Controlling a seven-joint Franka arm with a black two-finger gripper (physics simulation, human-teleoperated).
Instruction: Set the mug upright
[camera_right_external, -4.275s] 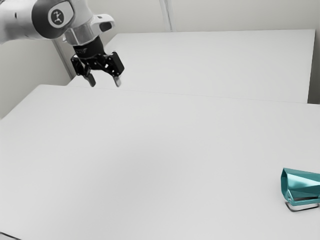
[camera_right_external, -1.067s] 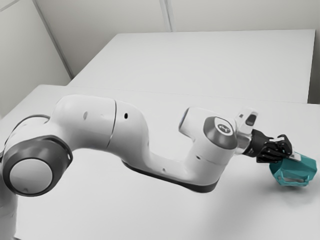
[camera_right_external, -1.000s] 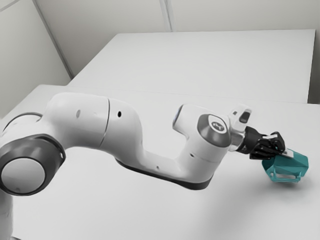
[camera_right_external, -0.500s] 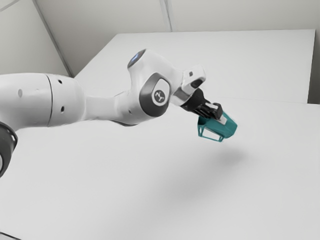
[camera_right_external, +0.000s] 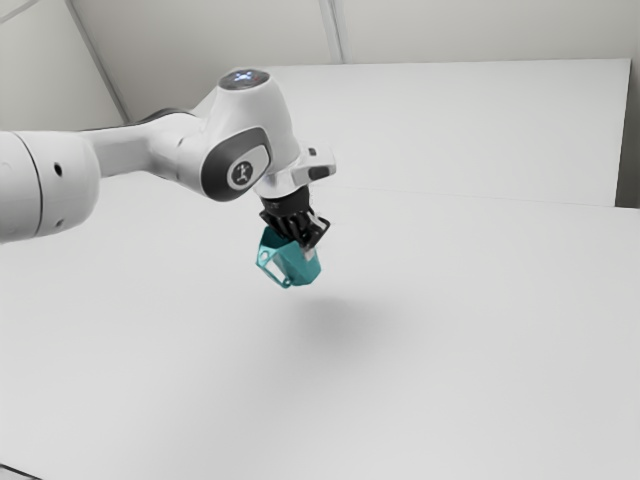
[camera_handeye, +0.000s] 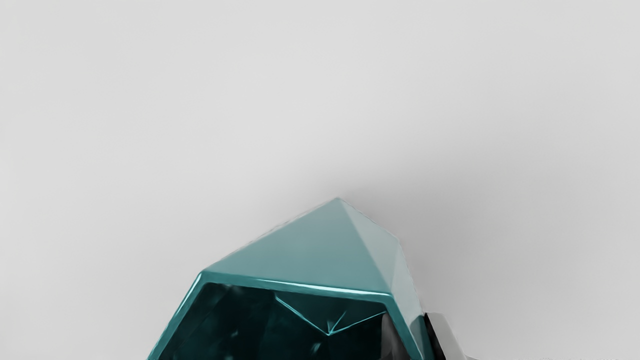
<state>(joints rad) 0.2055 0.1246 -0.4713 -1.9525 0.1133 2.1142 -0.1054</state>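
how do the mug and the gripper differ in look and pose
The mug is teal and faceted; the gripper is mostly black. The mug's mouth faces up at a tilt, while the gripper's fingers point down, one inside the mug and one outside. Both are above the table.

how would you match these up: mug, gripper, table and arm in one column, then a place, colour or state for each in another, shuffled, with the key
1. mug
2. gripper
3. table
4. arm

a. pale, below the mug
b. coming in from the exterior view's left
c. teal, tilted in the air
d. shut on the mug

Pairs: 1-c, 2-d, 3-a, 4-b
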